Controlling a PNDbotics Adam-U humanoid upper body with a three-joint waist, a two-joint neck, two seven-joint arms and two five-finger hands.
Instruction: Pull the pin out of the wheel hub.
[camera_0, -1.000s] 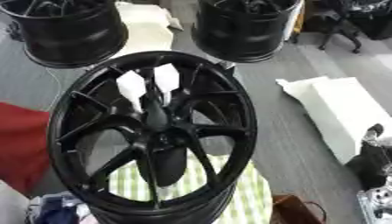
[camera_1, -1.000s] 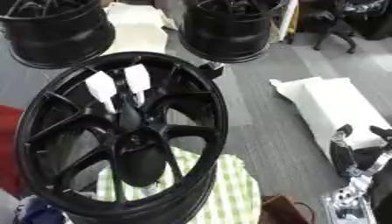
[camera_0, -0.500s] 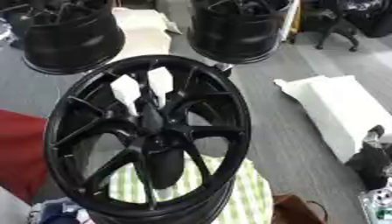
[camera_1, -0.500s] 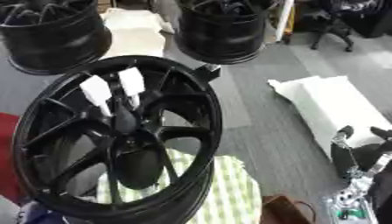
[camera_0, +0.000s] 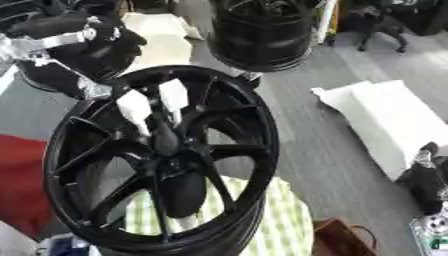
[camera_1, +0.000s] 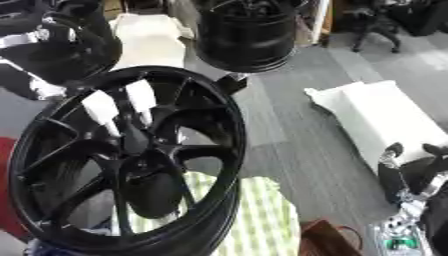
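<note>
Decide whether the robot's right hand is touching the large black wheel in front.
Apart. The right eye view shows the right hand at the lower right edge, with a stretch of grey floor between it and the wheel.

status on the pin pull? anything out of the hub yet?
Nothing looks done. The pin stands in the centre of the wheel hub, with two white tags by its top. In hand: the left arm shows at the upper left, above the rim; its hand can't be made out. The right hand sits low at the right edge, away from the wheel. Left: grasp the pin and pull it.
</note>
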